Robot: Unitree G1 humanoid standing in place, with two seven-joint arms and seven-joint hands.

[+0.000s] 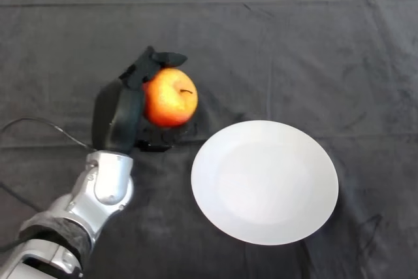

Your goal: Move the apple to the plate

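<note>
Left of plate [264,181] | robot hand [124,112] grips apple [170,97] | no writing

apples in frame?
1. The apple sits left of the white plate, off it, with the left hand fingers curled around it. Nothing suggests a hidden one.

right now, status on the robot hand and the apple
Robot hand shut on apple. Apple left of plate, not on it. Nothing between them.
</note>
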